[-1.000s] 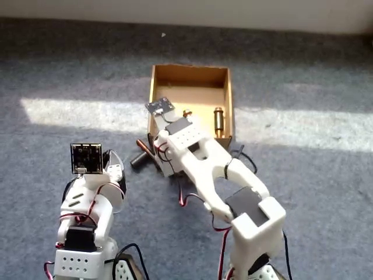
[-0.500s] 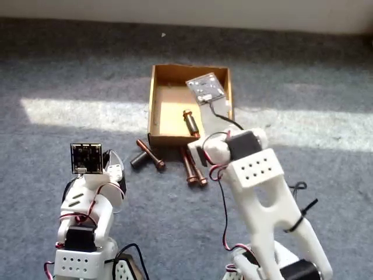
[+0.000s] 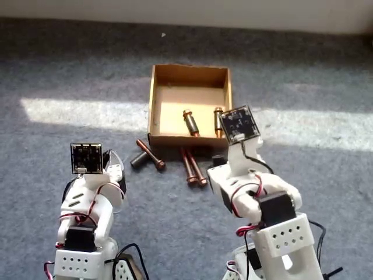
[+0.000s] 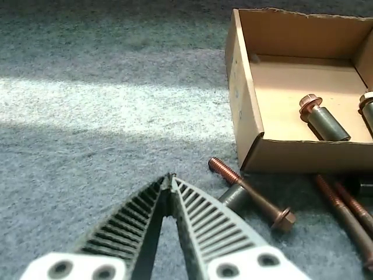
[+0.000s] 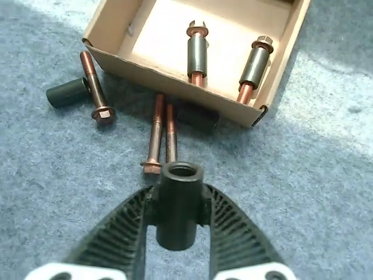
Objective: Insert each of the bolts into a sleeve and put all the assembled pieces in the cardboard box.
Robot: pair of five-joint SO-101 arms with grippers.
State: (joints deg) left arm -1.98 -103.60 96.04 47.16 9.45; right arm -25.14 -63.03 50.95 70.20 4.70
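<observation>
The right end effector (image 5: 179, 197) is holding a dark sleeve (image 5: 178, 213). Its two fingers squeeze the sleeve from both sides. The round hole in the sleeve's end faces the wrist camera. The sleeve is over the grey carpet (image 3: 70, 70), outside the cardboard box (image 5: 163, 65), on the robot's side of it.

The left end effector (image 4: 169, 178) is closed. Its finger tips touch each other and there is nothing between them. It points at the carpet, off to the left of the box.

The cardboard box sits open on the carpet in front of both arms. Two finished pieces lie inside it, near each other but not touching. Each one is a copper bolt pushed through a dark sleeve. One finished piece (image 5: 197, 53) lies near the middle. The other finished piece (image 5: 255, 65) lies close to the right wall.

More parts lie on the carpet just outside the front wall. One loose bolt (image 5: 93, 84) lies by the front left corner, with a second sleeve (image 5: 67, 92) touching its side. Two more bolts (image 5: 156, 133) lie side by side, close together, near the middle of the front wall. A third sleeve (image 5: 198, 116) lies in the shadow right against the front wall, just beside those two bolts.
</observation>
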